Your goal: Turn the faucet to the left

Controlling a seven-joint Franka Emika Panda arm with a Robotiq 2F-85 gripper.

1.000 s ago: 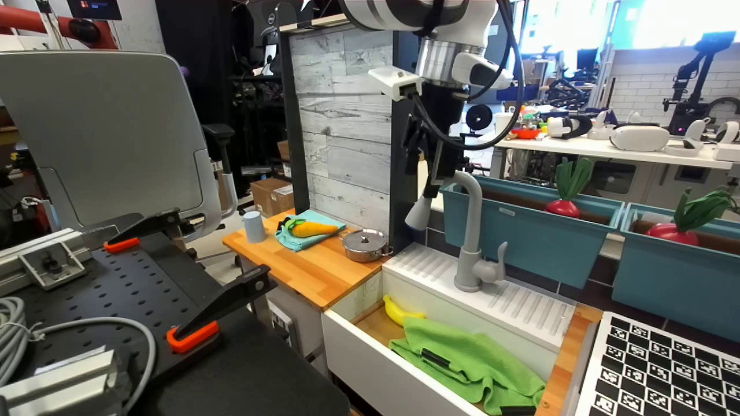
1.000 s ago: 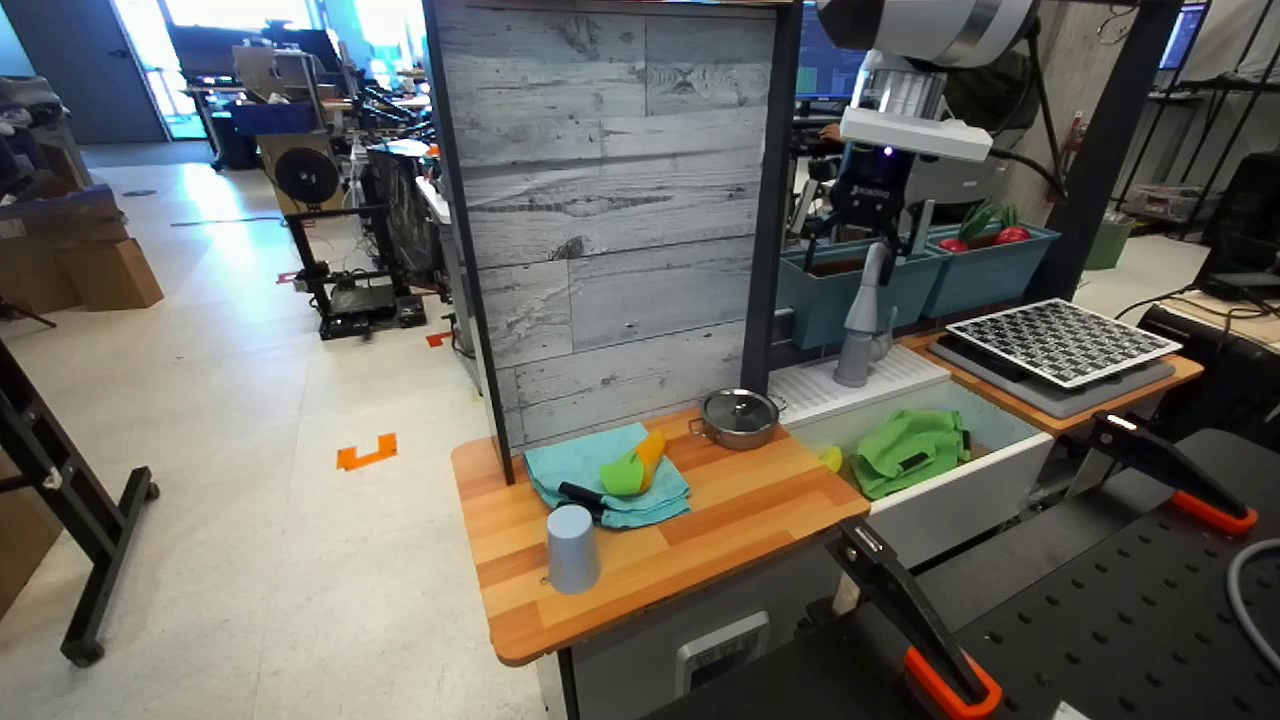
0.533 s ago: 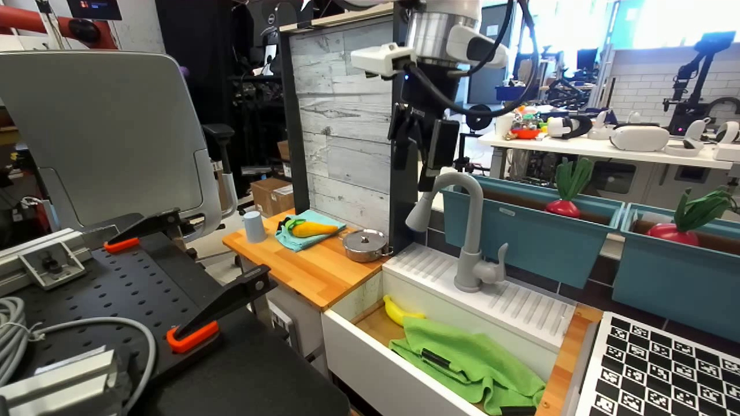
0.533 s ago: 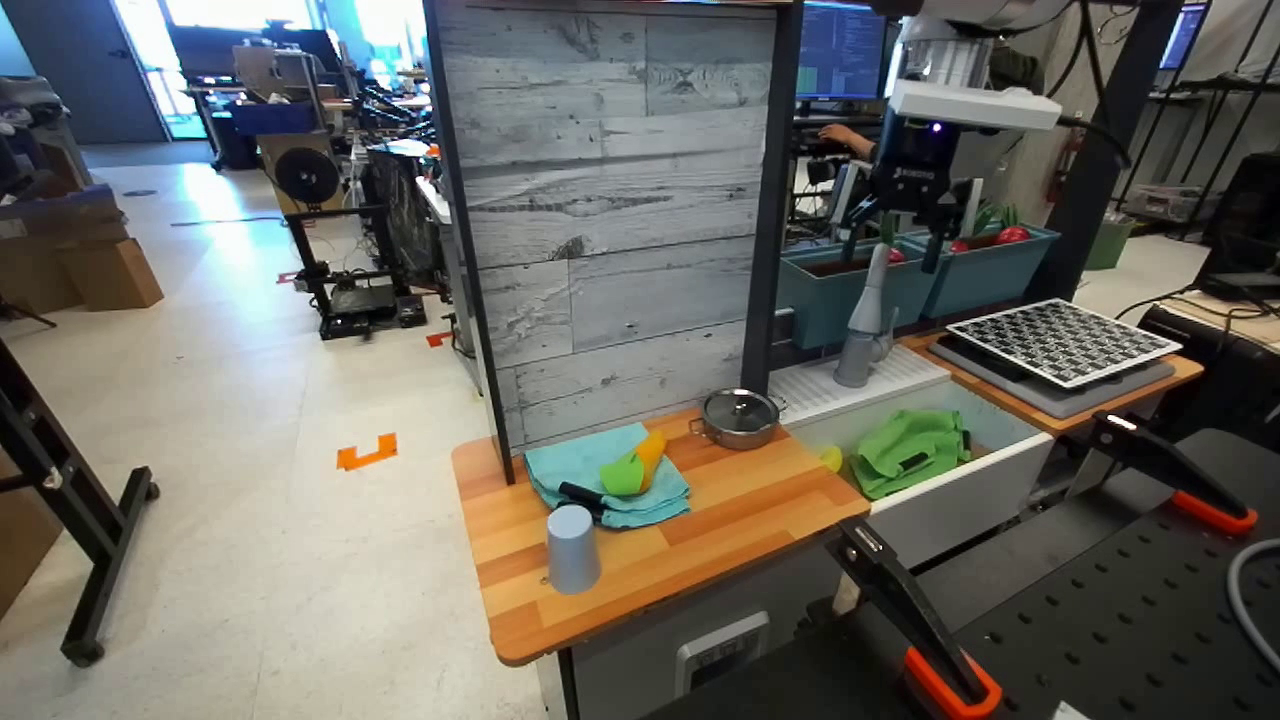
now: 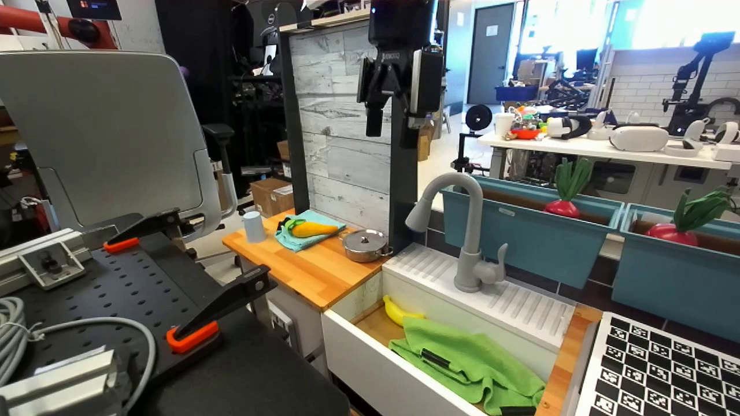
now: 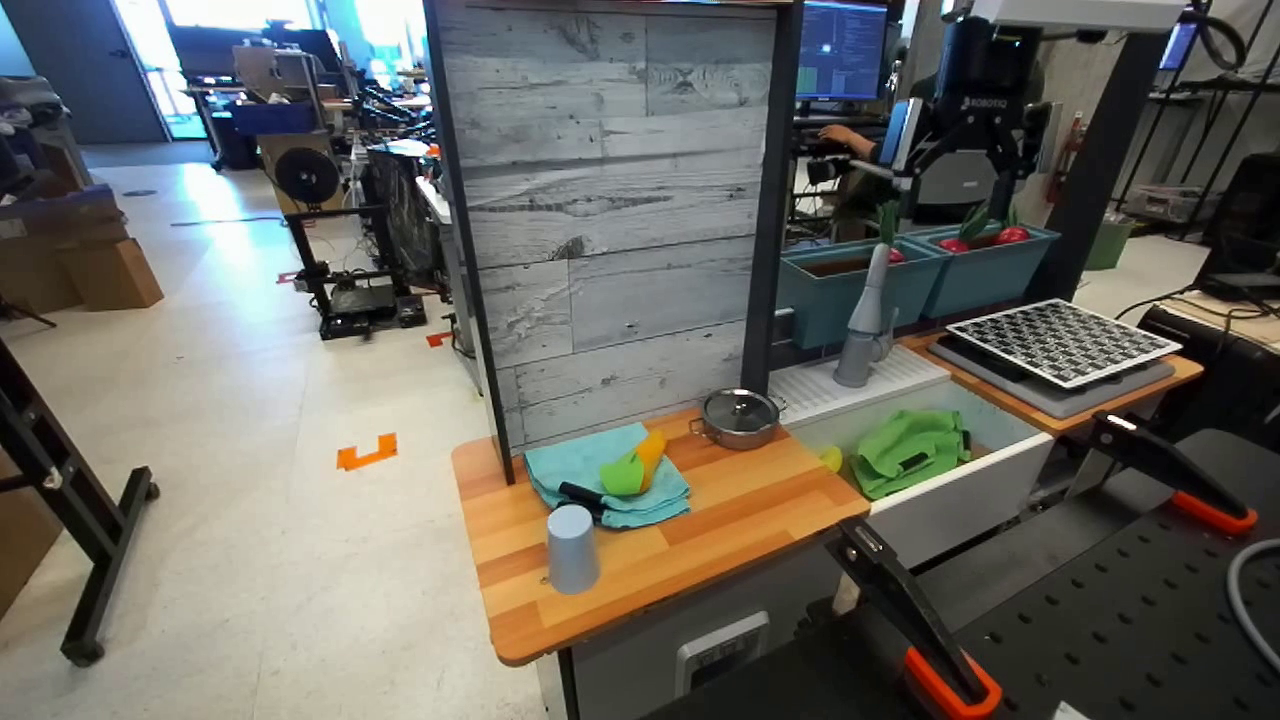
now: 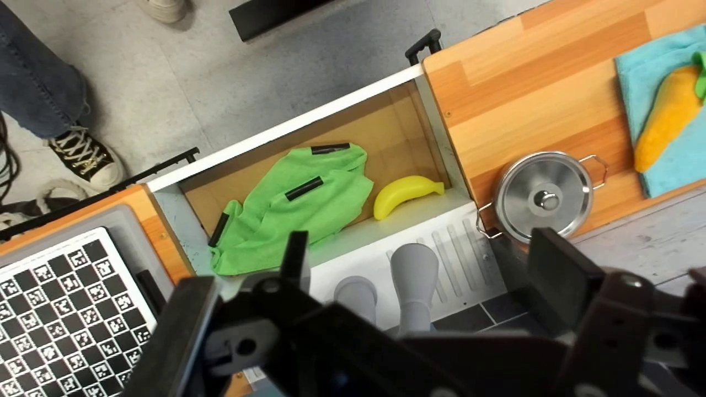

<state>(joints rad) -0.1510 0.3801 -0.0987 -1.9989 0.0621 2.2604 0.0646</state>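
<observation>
The grey faucet (image 5: 474,222) stands upright on the white ribbed ledge behind the sink. Its arched spout points to the left in an exterior view, and its side handle is at the right. It also shows in another exterior view (image 6: 866,315) and from above in the wrist view (image 7: 415,270). My gripper (image 5: 393,128) is open and empty, pointing down, above the faucet and apart from it. It shows high up in an exterior view (image 6: 952,195) too. In the wrist view the spout head appears between the wide-apart fingers (image 7: 427,253); part of the neck is hidden.
The sink (image 5: 381,364) holds a green cloth (image 5: 474,358) and a yellow banana (image 5: 400,312). A lidded pot (image 5: 365,245) stands left of the faucet near the grey wooden panel (image 5: 347,115). Teal planters (image 5: 532,231) stand behind. A checkered board (image 6: 1065,340) lies beyond the sink.
My gripper has risen from low beside the spout to well above it, leaving the faucet. The fingers are now apart and empty. The faucet shows no clear change.
</observation>
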